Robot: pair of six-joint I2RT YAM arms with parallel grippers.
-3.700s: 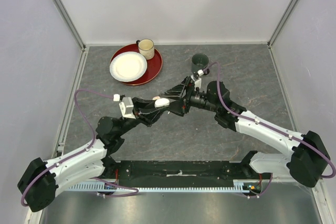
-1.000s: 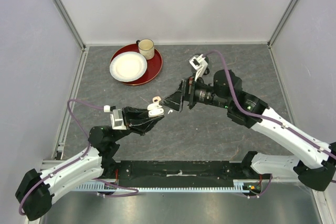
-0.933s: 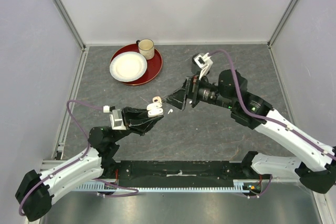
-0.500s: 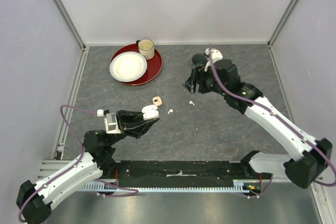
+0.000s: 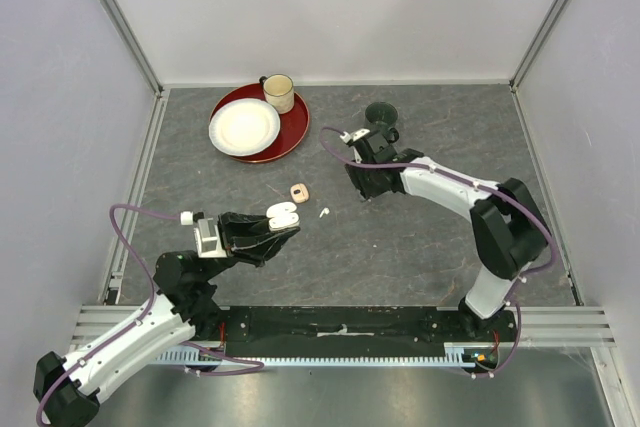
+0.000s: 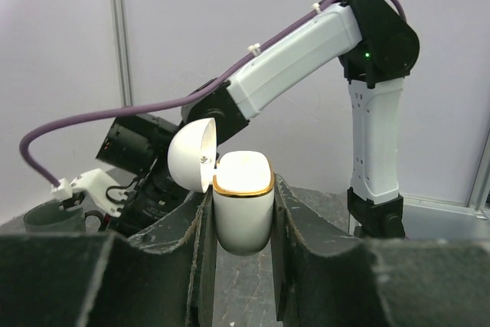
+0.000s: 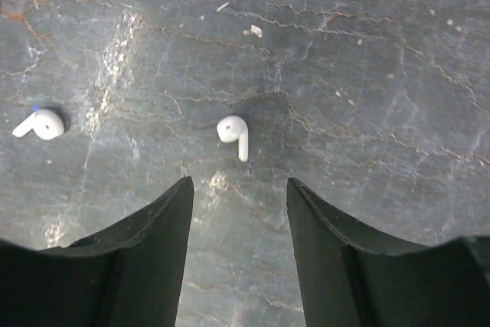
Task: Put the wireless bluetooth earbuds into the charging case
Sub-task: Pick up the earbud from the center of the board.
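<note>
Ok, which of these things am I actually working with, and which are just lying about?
For the job: open white charging case in the left gripper; white earbud just ahead of the open right gripper; second white earbud nearby; probably the small peach piece, too small to identify.

Lying about: red tray, white plate, cream mug, dark green mug.

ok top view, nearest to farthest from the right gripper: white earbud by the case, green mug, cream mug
1. white earbud, on the table to its left
2. green mug, just beyond it
3. cream mug, far left on the red tray
</note>
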